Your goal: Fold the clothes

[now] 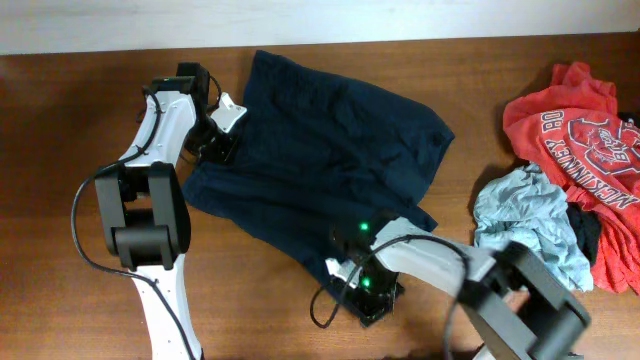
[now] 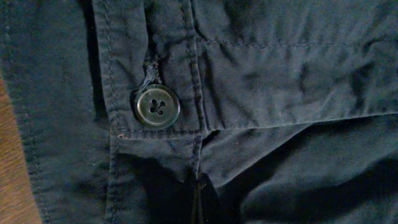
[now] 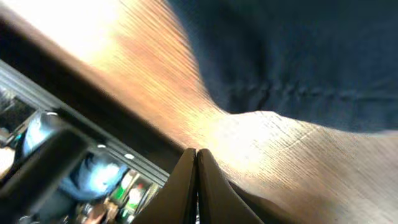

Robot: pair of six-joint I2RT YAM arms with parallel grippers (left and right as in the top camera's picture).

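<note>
The clothes (image 1: pixel 320 150) are dark navy shorts lying spread across the middle of the wooden table. My left gripper (image 1: pixel 215 145) sits at their left edge. In the left wrist view its dark fingers (image 2: pixel 198 190) are closed together on the clothes (image 2: pixel 280 81) at the fly, just below the waistband button (image 2: pixel 157 107). My right gripper (image 1: pixel 352 272) is at the front hem. In the right wrist view its fingers (image 3: pixel 197 158) are shut with nothing between them, over bare wood, a short way from the hem of the clothes (image 3: pixel 298 50).
A red printed shirt (image 1: pixel 580 130) and a crumpled light blue garment (image 1: pixel 525 225) lie piled at the right end of the table (image 1: pixel 80 120). The table's front edge (image 3: pixel 93 112) is close to my right gripper.
</note>
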